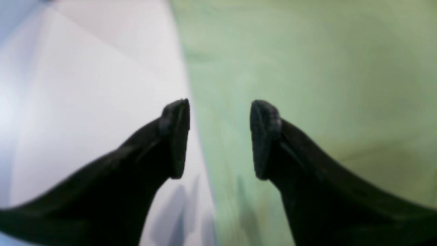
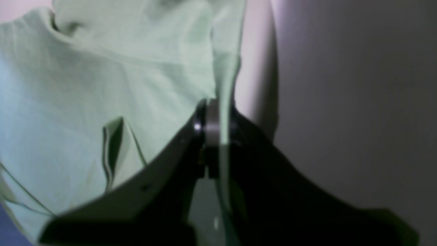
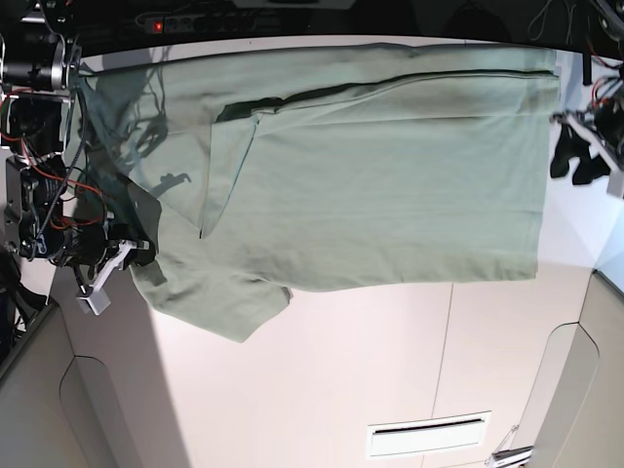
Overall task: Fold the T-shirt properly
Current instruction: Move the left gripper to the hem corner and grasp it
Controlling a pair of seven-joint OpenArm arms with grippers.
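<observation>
The large pale sage-green cotton T-shirt (image 3: 370, 175) lies spread across the far half of the white table (image 3: 322, 380), its body mostly flat, with one long fold line running near the far edge and a sleeve bunched and drooping toward the near left in the base view. The right gripper (image 2: 218, 130) has its black jaws closed tight on a thin edge of the green cloth, which runs up between them in the right wrist view. The left gripper (image 1: 220, 136) stands with its jaws partly open and nothing between them, hovering over the line where the shirt's edge meets the bare table. Judging by this, the fold is at an early stage: perhaps one lengthwise fold has been started, while the sleeve remains loose and the shirt is far from a compact stack. The left side would need a grip before both arms can carry an edge across.
</observation>
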